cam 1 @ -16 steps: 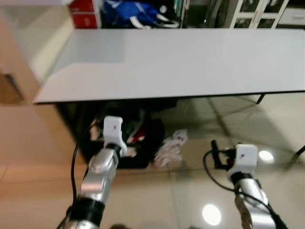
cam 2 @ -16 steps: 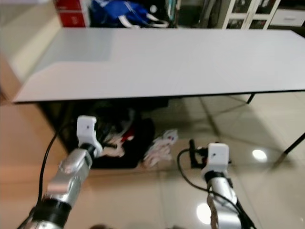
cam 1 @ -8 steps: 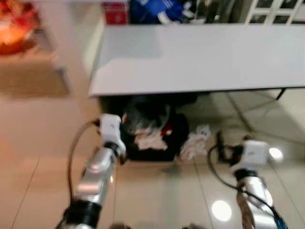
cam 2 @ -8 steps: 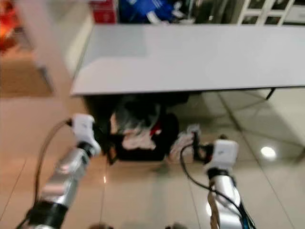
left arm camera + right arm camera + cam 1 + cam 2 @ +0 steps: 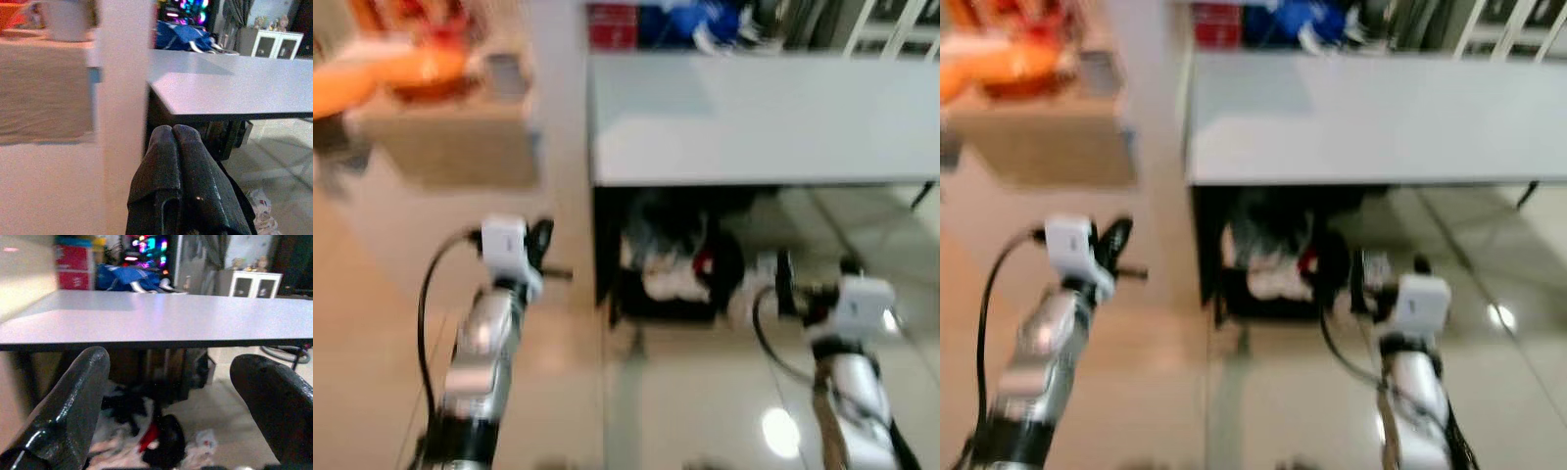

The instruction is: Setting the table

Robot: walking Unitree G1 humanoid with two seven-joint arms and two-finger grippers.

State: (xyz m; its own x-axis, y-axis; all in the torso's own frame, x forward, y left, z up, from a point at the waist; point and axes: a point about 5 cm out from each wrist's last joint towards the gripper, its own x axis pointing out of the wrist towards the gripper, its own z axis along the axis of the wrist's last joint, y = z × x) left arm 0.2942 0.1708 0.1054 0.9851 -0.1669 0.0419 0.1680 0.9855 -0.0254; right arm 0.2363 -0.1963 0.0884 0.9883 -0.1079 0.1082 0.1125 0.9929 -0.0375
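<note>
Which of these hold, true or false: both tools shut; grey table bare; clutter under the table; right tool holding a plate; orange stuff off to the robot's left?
1. Both tools are shut. False: the left tool has its fingers pressed together, but the right tool is wide open.
2. The grey table has nothing on the part of its top that shows. True.
3. Dark and white clutter lies on the floor under the table. True.
4. The right tool holds a plate. False: nothing sits between its fingers.
5. Something orange, too blurred to identify, sits on a surface to the robot's left. True.
</note>
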